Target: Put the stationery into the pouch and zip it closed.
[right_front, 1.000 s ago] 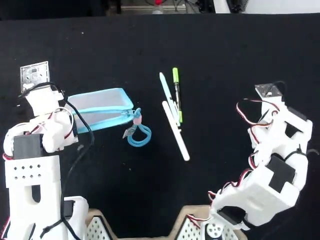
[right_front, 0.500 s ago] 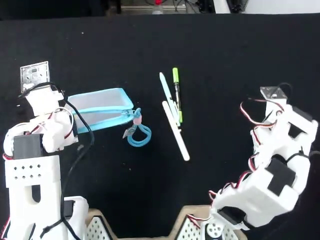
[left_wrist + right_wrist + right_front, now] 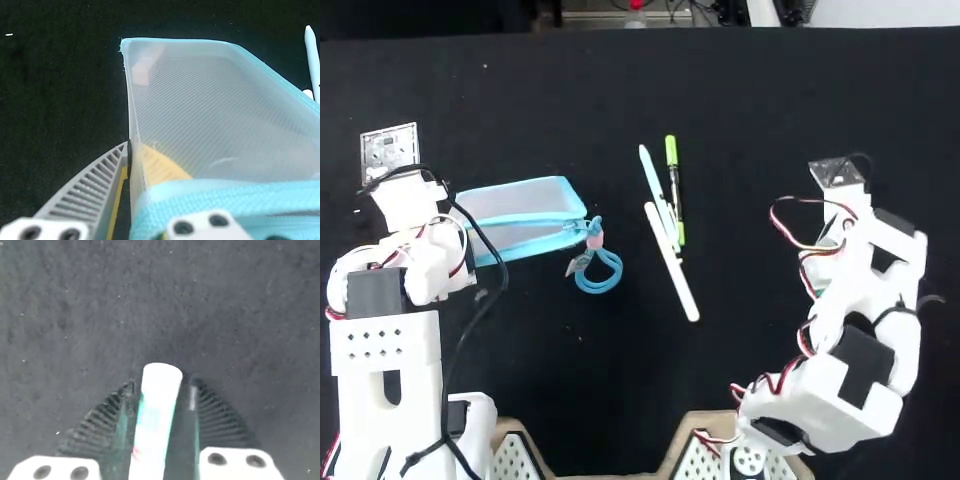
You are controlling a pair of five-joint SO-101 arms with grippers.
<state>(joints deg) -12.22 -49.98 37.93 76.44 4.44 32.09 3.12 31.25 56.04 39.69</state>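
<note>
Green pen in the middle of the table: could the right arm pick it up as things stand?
Probably yes. The way across the table to the green pen looks free, and the right gripper has its fingers open around a white stick, not holding it.

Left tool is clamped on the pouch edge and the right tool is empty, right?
Yes. The right tool is empty: the right wrist view shows a white pen between its open fingers, not gripped. The left tool is clamped on the pouch edge.
</note>
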